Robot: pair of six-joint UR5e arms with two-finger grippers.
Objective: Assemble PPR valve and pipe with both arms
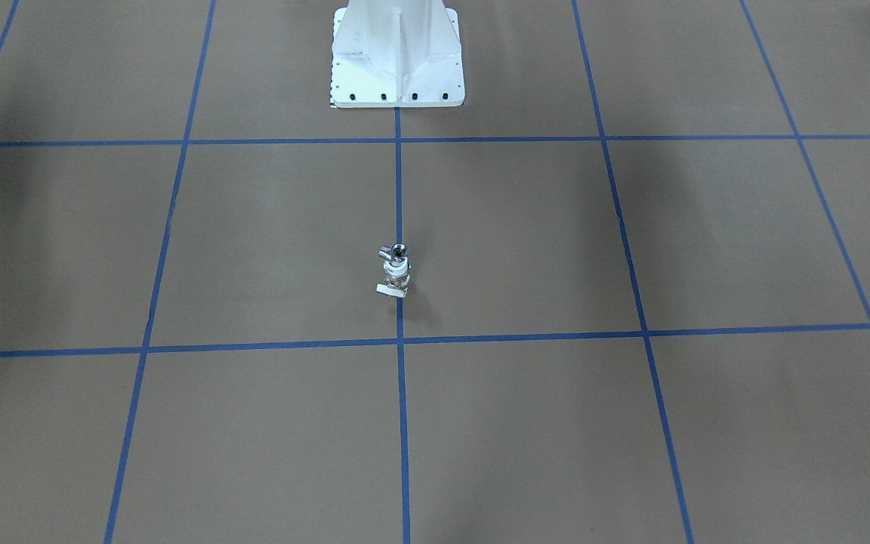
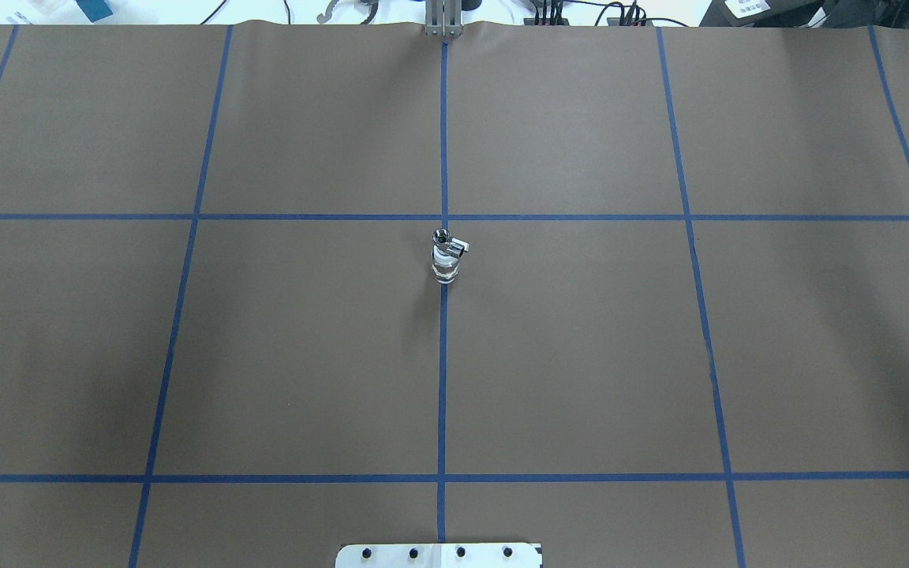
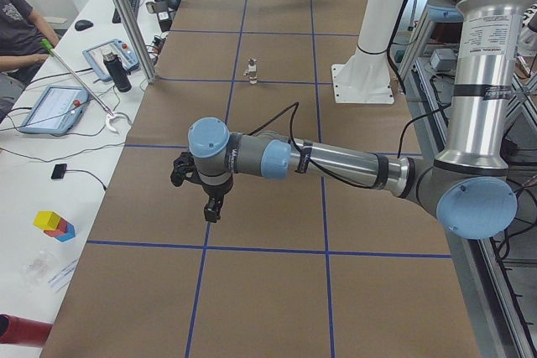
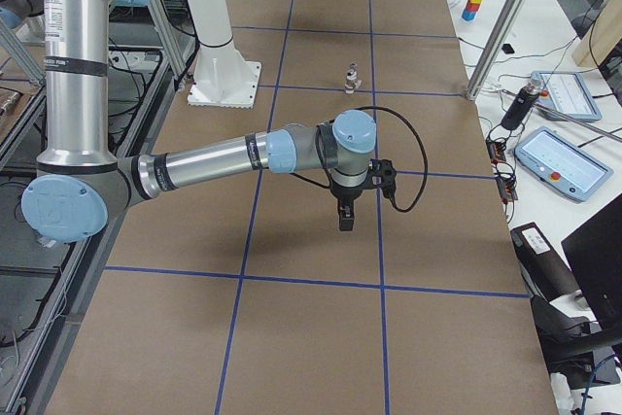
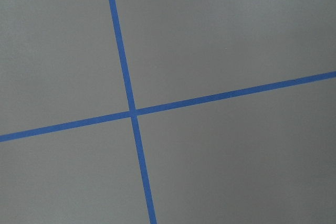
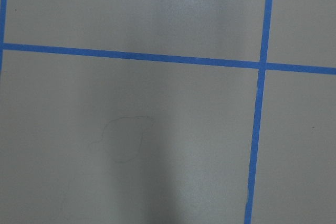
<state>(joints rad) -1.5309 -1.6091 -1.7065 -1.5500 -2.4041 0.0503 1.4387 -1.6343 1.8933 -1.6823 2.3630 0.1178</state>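
The pipe (image 1: pixel 397 250) sits on top of the PPR valve (image 1: pixel 396 273), upright in the middle of the surface (image 1: pixel 541 242), so I think the 2 are joined. My left hand (image 3: pixel 211 207) and right hand (image 4: pixel 345 219) hang well apart from it, out of the way. I cannot tell if they are open or closed.

Overhead and front views faced each other, steeply down, sharing the valve (image 2: pixel 444 267). End views looked past the left gripper (image 3: pixel 212 209) or right gripper (image 4: pixel 345 218) to it. Wrist views closely faced tape (image 5: pixel 131 111).

The black two-finger left gripper (image 3: pixel 211 212) and right gripper (image 4: pixel 344 221) appeared only in side views; whether either was open could not be told.
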